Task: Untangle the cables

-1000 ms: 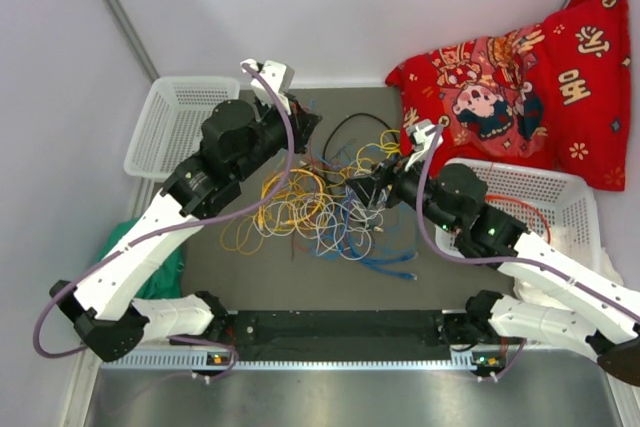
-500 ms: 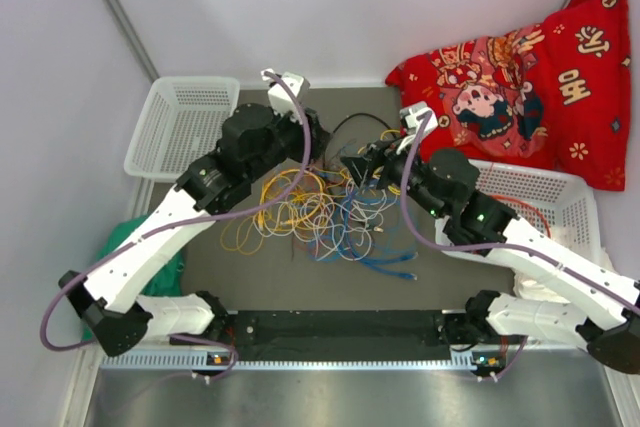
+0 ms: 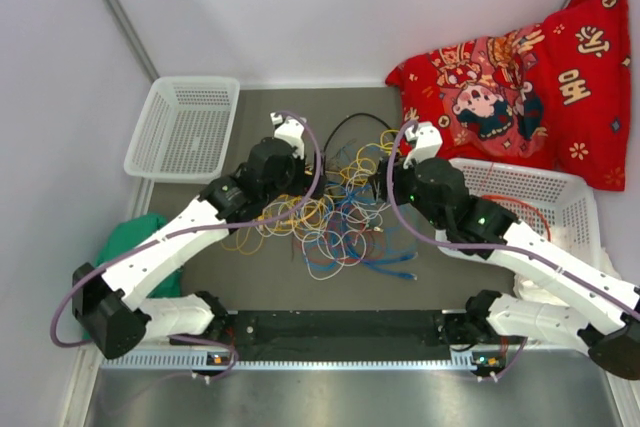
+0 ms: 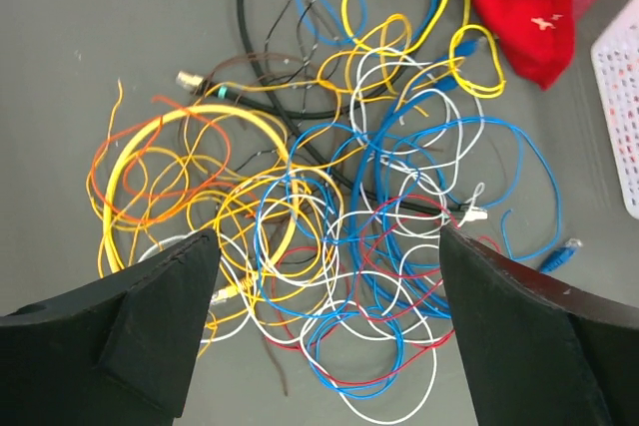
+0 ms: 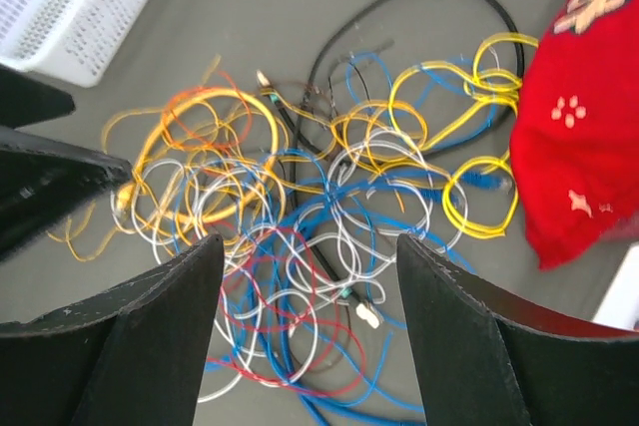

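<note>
1. The cables [image 3: 335, 212] are lying in one big messy pile on the grey mat [image 3: 230, 267]. The pile is sitting between the two arms and near the red cloth [image 3: 520, 77].
2. The left gripper [image 4: 324, 246] is hanging over the pile with its fingers spread wide, and it is holding nothing. The right gripper [image 5: 310, 246] is doing the same from the other side, wide apart and empty.
3. Both grippers are pointing at the same part of the pile. If both are going down together, they could be bumping into each other. A dark part that looks like the other arm is showing at the left edge of the right wrist view.
4. The wires are crossing over each other a lot. Wide fingers closing in the middle could be grabbing many wires at once, and then the whole lump would be lifting up.
5. The big yellow loop [image 4: 180, 122] is lying mixed with thin orange wire. The blue, white and red wires are looping through each other. Pulling hard on one could be making the knots tighter.
6. The blue plug [image 4: 564, 251] and the white plug [image 4: 474, 213] are sticking out at the ends. They could be catching on other loops while sliding through.
7. Some yellow loops [image 4: 479, 57] are lying just beside the red cloth. Tugging them could be dragging the cloth along.
</note>
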Robot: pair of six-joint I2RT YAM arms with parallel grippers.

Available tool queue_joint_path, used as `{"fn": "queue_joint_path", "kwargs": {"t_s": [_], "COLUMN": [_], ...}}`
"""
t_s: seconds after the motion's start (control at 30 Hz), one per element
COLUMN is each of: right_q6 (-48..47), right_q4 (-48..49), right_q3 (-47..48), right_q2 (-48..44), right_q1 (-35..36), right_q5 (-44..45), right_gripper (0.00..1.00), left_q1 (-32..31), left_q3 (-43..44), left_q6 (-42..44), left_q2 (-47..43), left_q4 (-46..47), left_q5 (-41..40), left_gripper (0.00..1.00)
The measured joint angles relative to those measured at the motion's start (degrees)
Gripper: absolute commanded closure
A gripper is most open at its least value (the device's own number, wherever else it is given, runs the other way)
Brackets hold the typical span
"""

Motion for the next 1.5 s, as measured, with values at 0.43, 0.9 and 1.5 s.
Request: {"fn": "queue_joint_path", "kwargs": {"t_s": [0.43,0.9,1.5], "right_q6": [2.1,2.54,2.47], "right_q4": [-3.19,-3.87,-4.7], "right_q3": [-1.53,-4.13,-4.13], "right_q2": [-1.55,-2.4,-1.81], "right_q1": [-0.13,-0.15,-0.42], "right_q5": [0.07,-0.07,0.07], "right_gripper": [0.31,0.31,0.32], "left_q1": [4.15,3.96,3.96], "left_q3": [-0.94,-4.22,0.66], "left_q6": [-5.33,-5.77,-1.01], "left_q2": [16.04,18.34,18.73], "left_q4": [3.56,10.49,10.12], "left_q5": [8.55,20.46,19.1], "left_gripper": [0.12,0.14,1.0]}}
